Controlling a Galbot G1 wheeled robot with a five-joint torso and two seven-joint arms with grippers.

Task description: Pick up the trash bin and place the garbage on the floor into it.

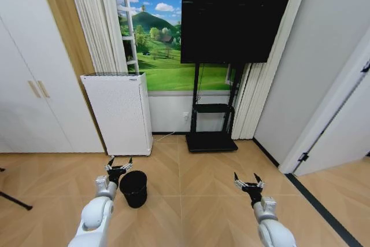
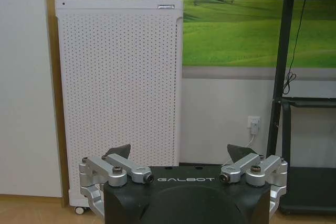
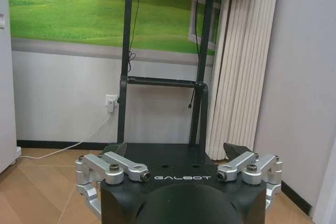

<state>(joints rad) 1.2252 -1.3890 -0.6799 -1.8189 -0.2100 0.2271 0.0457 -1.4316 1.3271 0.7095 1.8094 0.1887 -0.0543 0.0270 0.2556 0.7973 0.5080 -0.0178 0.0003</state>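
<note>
Currently both sets of fingers are spread wide and hold nothing. Left gripper [image 1: 119,163] hangs above the wooden floor [image 1: 208,195], just beside and slightly above the rim of the trash bin [image 1: 133,188], not touching it. Bin stands upright on the floor, in front of the white perforated appliance [image 1: 120,111]. Right gripper [image 1: 249,180] hovers over bare floor, well apart from the bin, jaws empty. Ahead of it: black TV stand [image 1: 211,125] carrying a dark screen [image 1: 232,26], against the wall with the landscape mural [image 1: 167,39].
</note>
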